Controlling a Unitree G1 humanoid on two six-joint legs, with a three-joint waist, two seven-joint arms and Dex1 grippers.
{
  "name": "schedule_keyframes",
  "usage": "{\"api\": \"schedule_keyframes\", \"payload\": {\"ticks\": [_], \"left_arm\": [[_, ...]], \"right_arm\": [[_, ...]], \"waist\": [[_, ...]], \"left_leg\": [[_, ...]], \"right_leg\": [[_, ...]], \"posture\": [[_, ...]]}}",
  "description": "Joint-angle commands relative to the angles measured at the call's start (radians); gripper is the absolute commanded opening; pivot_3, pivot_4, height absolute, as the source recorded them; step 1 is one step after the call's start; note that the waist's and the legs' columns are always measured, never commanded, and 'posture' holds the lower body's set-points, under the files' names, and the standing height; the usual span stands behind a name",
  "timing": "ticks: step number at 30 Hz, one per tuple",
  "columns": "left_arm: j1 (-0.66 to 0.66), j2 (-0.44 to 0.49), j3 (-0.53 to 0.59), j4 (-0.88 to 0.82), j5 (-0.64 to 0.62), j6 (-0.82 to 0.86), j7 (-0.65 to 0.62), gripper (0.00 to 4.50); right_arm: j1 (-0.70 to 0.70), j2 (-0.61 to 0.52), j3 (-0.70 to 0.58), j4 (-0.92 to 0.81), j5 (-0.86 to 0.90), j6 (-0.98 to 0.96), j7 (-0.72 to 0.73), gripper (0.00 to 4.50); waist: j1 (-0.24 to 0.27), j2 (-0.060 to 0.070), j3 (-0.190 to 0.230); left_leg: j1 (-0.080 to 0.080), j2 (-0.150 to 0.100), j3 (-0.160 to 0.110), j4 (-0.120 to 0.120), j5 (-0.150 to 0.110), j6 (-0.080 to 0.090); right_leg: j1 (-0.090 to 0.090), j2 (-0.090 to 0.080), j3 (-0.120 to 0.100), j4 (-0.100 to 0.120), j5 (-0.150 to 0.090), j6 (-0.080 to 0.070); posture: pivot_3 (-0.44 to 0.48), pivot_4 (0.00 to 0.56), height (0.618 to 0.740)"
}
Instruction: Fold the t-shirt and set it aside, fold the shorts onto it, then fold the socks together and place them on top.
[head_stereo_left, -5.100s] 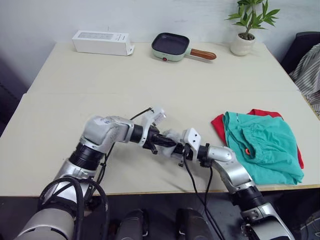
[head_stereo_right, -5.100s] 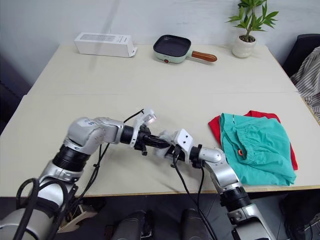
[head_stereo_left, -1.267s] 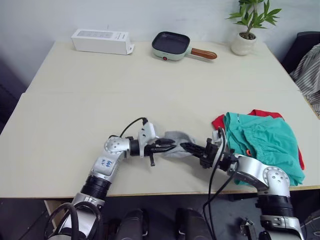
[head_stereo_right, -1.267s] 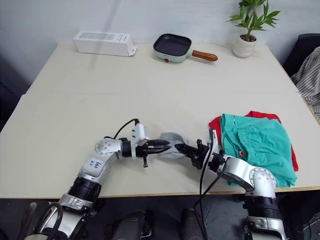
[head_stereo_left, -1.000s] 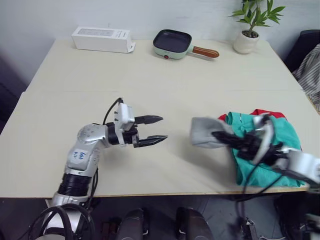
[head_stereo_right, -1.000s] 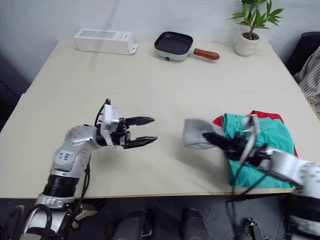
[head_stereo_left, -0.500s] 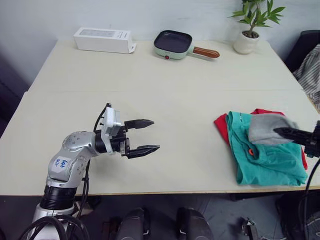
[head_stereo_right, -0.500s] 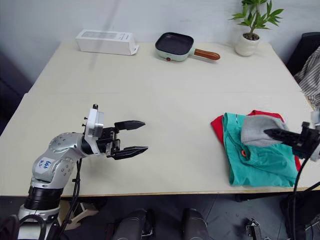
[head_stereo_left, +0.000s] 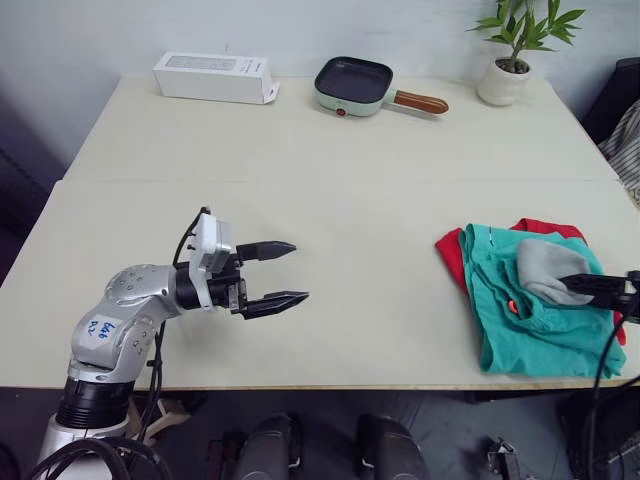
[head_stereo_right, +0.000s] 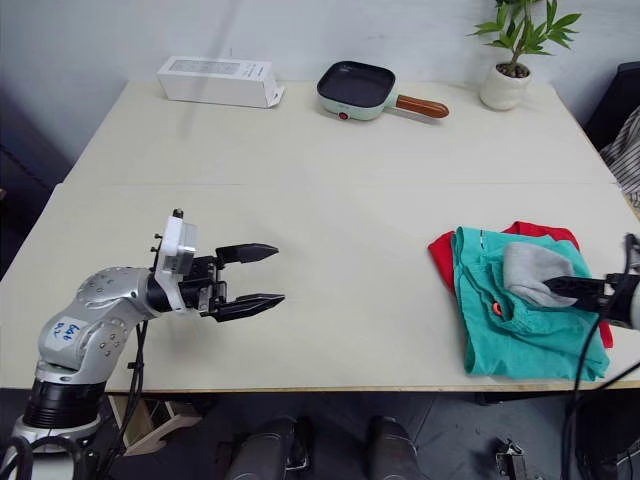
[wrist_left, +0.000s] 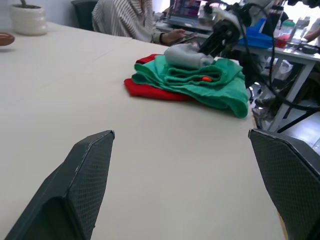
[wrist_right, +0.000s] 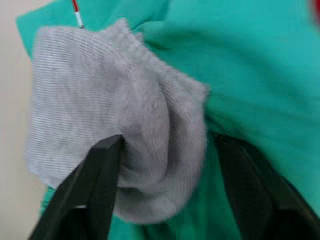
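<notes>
The teal-green shorts (head_stereo_left: 540, 335) lie folded on the red t-shirt (head_stereo_left: 452, 252) at the table's right front, red showing along the stack's left and far edges. The grey socks (head_stereo_left: 545, 268) rest bundled on top of the shorts. My right gripper (wrist_right: 167, 147) reaches in from the right edge; its jaws stand spread on either side of the socks, one finger (wrist_right: 100, 185) against the knit, the other apart from it. My left gripper (head_stereo_left: 297, 272) hovers open and empty over bare table at the left front, far from the clothes.
Along the table's (head_stereo_left: 330, 190) far edge sit a white box (head_stereo_left: 215, 77), a green pan with a wooden handle (head_stereo_left: 362, 85) and a potted plant (head_stereo_left: 510, 60). A person in a striped shirt (wrist_left: 125, 17) sits beyond the right side.
My right gripper has lowered the socks onto the shorts and spread its jaws. The left gripper has risen, moved away and opened.
</notes>
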Motion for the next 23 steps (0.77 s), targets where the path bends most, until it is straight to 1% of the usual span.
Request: {"api": "schedule_keyframes", "payload": {"ticks": [1, 2, 5, 8, 9, 11, 13, 14, 16, 17, 19, 21, 23], "left_arm": [[0.048, 0.049, 0.051, -0.015, 0.029, -0.054, -0.010, 4.50], [0.062, 0.066, 0.058, -0.015, 0.030, -0.051, -0.014, 4.50], [0.132, 0.119, 0.109, -0.008, 0.049, -0.069, -0.020, 4.50], [0.179, 0.146, 0.137, 0.013, 0.100, -0.128, -0.006, 4.50], [0.190, 0.155, 0.140, 0.025, 0.125, -0.149, 0.003, 4.50], [0.228, 0.164, 0.165, 0.058, 0.179, -0.214, 0.018, 4.50], [0.251, 0.168, 0.183, 0.082, 0.197, -0.261, 0.016, 4.50], [0.260, 0.167, 0.190, 0.091, 0.207, -0.282, 0.022, 4.50], [0.280, 0.164, 0.206, 0.102, 0.224, -0.318, 0.036, 4.50], [0.291, 0.162, 0.214, 0.105, 0.232, -0.333, 0.045, 4.50], [0.317, 0.160, 0.225, 0.112, 0.248, -0.368, 0.054, 4.50], [0.336, 0.159, 0.228, 0.113, 0.256, -0.391, 0.057, 4.50], [0.351, 0.162, 0.232, 0.106, 0.253, -0.401, 0.054, 4.50]], "right_arm": [[0.024, -0.080, -0.036, -0.003, -0.119, -0.261, 0.129, 4.45], [0.024, -0.078, -0.066, 0.003, -0.127, -0.320, 0.146, 4.48], [0.058, -0.062, -0.182, -0.045, -0.135, -0.595, 0.248, 4.48], [0.033, 0.021, -0.250, -0.128, -0.117, -0.707, 0.248, 4.48], [0.025, 0.054, -0.258, -0.163, -0.119, -0.739, 0.246, 4.48], [0.043, 0.161, -0.201, -0.307, -0.157, -0.905, 0.303, 4.48], [0.055, 0.270, -0.166, -0.417, -0.166, -0.998, 0.327, 4.48], [0.058, 0.335, -0.156, -0.465, -0.156, -1.014, 0.316, 4.48], [0.073, 0.472, -0.120, -0.529, -0.172, -1.110, 0.288, 4.48], [0.091, 0.532, -0.098, -0.552, -0.187, -1.167, 0.292, 4.48], [0.122, 0.619, -0.051, -0.547, -0.236, -1.282, 0.312, 4.48], [0.133, 0.666, -0.030, -0.509, -0.268, -1.384, 0.335, 4.48], [0.139, 0.693, -0.017, -0.476, -0.283, -1.440, 0.349, 4.48]], "waist": [[-0.004, 0.000, 0.000], [-0.008, 0.000, 0.000], [-0.017, 0.001, 0.001], [-0.026, 0.002, 0.001], [-0.028, 0.001, 0.001], [-0.032, 0.001, 0.001], [-0.035, 0.000, 0.001], [-0.033, 0.000, 0.001], [-0.030, 0.000, 0.001], [-0.030, 0.000, 0.001], [-0.022, 0.000, 0.001], [-0.013, 0.000, 0.001], [-0.011, 0.000, 0.001]], "left_leg": [[0.000, 0.000, 0.000, 0.000, 0.000, 0.000], [0.001, 0.000, 0.001, -0.001, 0.000, -0.001], [0.003, 0.002, 0.007, -0.001, -0.001, -0.002], [0.008, 0.002, 0.012, -0.002, -0.001, -0.001], [0.010, 0.003, 0.013, -0.003, -0.004, -0.006], [0.013, 0.004, 0.014, -0.004, -0.005, -0.008], [0.016, 0.008, 0.018, -0.004, -0.007, -0.011], [0.016, 0.010, 0.018, -0.004, -0.008, -0.012], [0.016, 0.010, 0.018, -0.005, -0.008, -0.013], [0.016, 0.011, 0.018, -0.004, -0.006, -0.010], [0.015, 0.012, 0.018, -0.004, -0.006, -0.010], [0.015, 0.011, 0.018, -0.003, -0.006, -0.009], [0.015, 0.008, 0.019, -0.003, -0.008, -0.006]], "right_leg": [[0.000, 0.000, 0.000, 0.000, 0.000, 0.000], [0.000, 0.000, 0.000, 0.000, 0.000, 0.000], [-0.001, 0.001, -0.004, 0.001, 0.000, 0.000], [-0.001, -0.001, -0.006, 0.004, 0.000, 0.000], [0.001, -0.002, -0.006, 0.004, 0.000, -0.001], [0.002, -0.003, -0.005, 0.003, 0.001, -0.002], [0.002, -0.003, -0.004, 0.003, 0.002, -0.003], [0.001, -0.002, -0.005, 0.005, 0.003, -0.004], [-0.001, -0.002, -0.005, 0.007, 0.002, -0.005], [-0.001, -0.001, -0.006, 0.009, 0.002, -0.005], [-0.001, 0.000, -0.007, 0.011, 0.001, -0.006], [-0.001, 0.000, -0.008, 0.012, 0.001, -0.006], [-0.001, 0.000, -0.008, 0.011, 0.001, -0.006]], "posture": [[0.000, 0.150, 0.740], [0.000, 0.150, 0.740], [0.000, 0.150, 0.740], [0.000, 0.150, 0.740], [0.000, 0.150, 0.740], [0.000, 0.150, 0.740], [0.000, 0.150, 0.740], [0.000, 0.150, 0.740], [0.000, 0.150, 0.740], [0.000, 0.150, 0.740], [0.000, 0.150, 0.740], [0.000, 0.150, 0.740], [0.000, 0.150, 0.740]]}}
